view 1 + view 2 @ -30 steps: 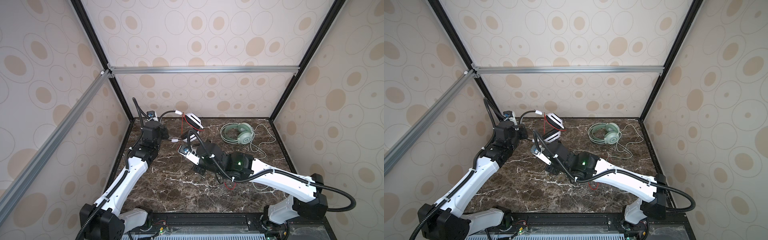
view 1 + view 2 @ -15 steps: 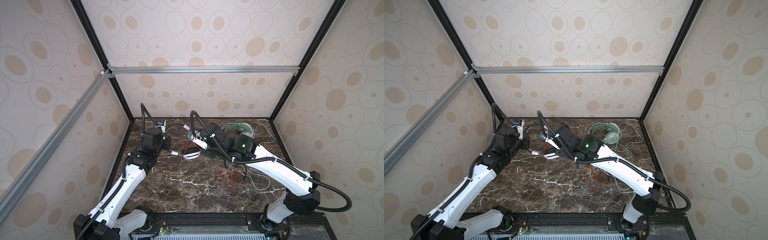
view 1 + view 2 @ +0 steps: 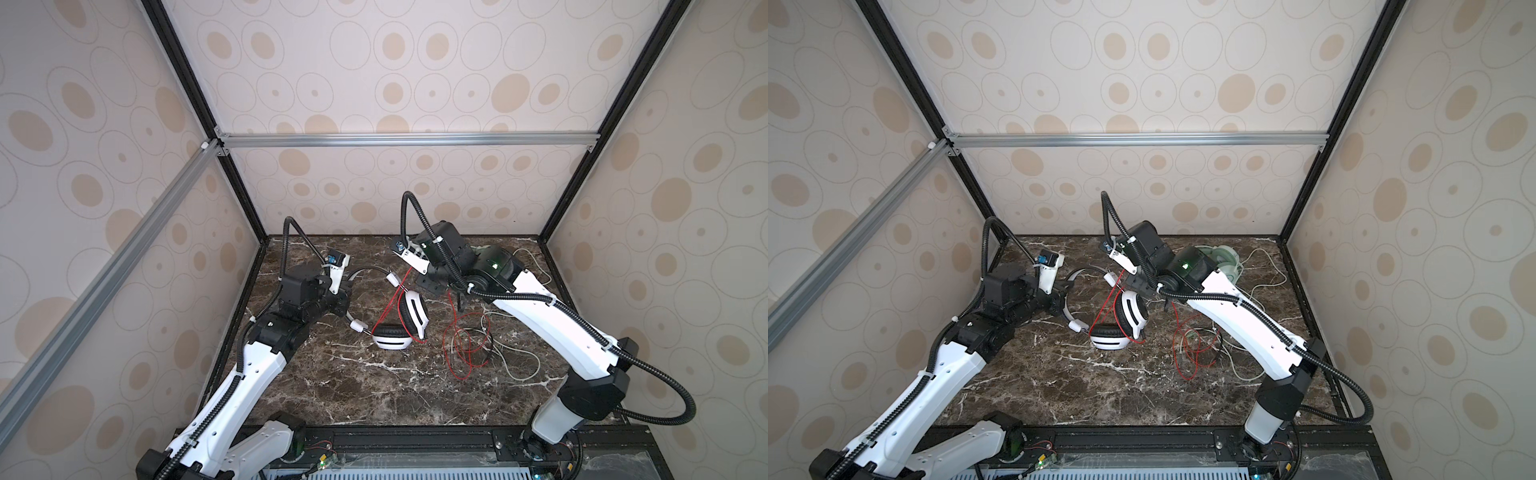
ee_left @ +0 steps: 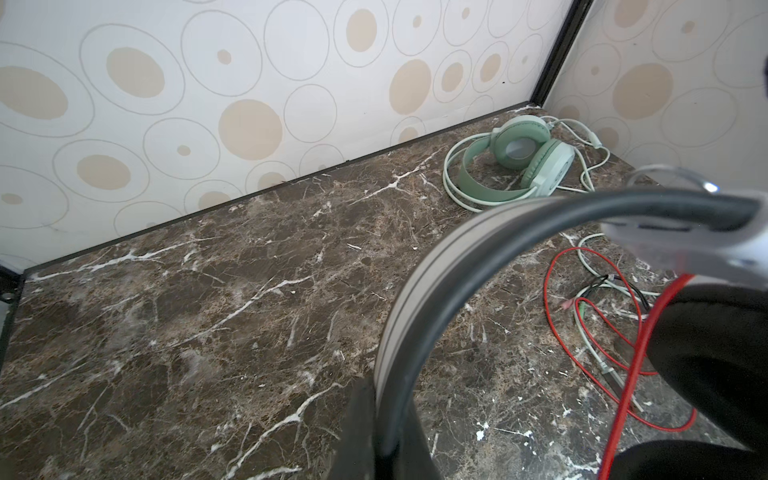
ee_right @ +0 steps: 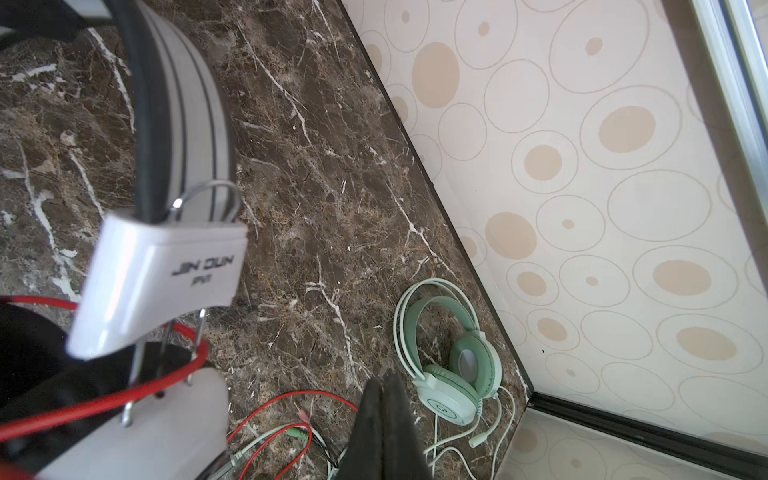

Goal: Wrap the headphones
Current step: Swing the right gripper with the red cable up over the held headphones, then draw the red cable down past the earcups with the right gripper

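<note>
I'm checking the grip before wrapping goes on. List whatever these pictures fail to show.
Right gripper: shut; in the right wrist view its dark fingers hide whether they pinch the red cord.
Mint-green headset: the right arm covers most of it in both top views.
White headset: ear cups blurred and cropped in the left wrist view.
Cord tangle: too thin to trace in top views.

White headset (image 3: 413,313) with black ear pads (image 3: 390,331) and red cord (image 5: 83,409), mint-green headset (image 4: 519,162) with pale cord (image 5: 435,432), brown white-veined marble table (image 3: 374,395), cream walls (image 3: 457,75) patterned with beige ovals inside grey rings.
</note>
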Robot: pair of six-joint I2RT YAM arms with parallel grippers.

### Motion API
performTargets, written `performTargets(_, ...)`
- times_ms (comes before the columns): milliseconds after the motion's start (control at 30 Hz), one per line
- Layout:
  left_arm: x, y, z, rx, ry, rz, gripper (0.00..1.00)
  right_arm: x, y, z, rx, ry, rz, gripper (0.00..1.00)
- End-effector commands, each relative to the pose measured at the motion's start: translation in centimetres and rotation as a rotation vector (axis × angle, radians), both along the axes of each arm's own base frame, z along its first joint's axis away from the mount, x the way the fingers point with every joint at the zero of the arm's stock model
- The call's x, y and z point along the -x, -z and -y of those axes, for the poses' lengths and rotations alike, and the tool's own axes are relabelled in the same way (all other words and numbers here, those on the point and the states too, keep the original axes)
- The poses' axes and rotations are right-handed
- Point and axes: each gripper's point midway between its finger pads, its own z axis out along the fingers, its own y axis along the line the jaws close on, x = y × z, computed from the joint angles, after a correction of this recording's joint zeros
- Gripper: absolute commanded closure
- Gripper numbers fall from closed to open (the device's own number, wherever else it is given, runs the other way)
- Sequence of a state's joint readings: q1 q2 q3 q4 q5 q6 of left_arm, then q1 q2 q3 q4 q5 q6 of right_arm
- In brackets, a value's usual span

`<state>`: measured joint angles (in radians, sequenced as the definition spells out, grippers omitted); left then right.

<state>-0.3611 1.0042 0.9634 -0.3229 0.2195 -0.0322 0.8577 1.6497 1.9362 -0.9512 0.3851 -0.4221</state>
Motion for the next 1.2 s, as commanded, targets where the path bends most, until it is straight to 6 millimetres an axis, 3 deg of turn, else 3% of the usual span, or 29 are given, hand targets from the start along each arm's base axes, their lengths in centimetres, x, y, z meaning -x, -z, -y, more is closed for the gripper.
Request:
performTargets(0,0.5,-3.0,0.9,0.072,0.045,0.087,1.00,0.1,-0.2,0.3,-0.117,-0.009,-0.048,0.95)
performTargets(567,1.9,-9.0,2.6,0.281,0.131,0.184,1.00,-2.9,3.9,0.6,-0.535,-0.036,-0.216,0.85)
performTargets(933,3.0,-13.6,3.1,0.360,0.184,0.246,1.00,-1.7,4.1,-1.1,-0.804,-0.216,-0.252,0.74)
performTargets(1167,3.5,-16.3,3.5,0.423,0.211,0.265,1.00,-1.4,5.2,-1.9,-0.952,-0.256,-0.256,0.73)
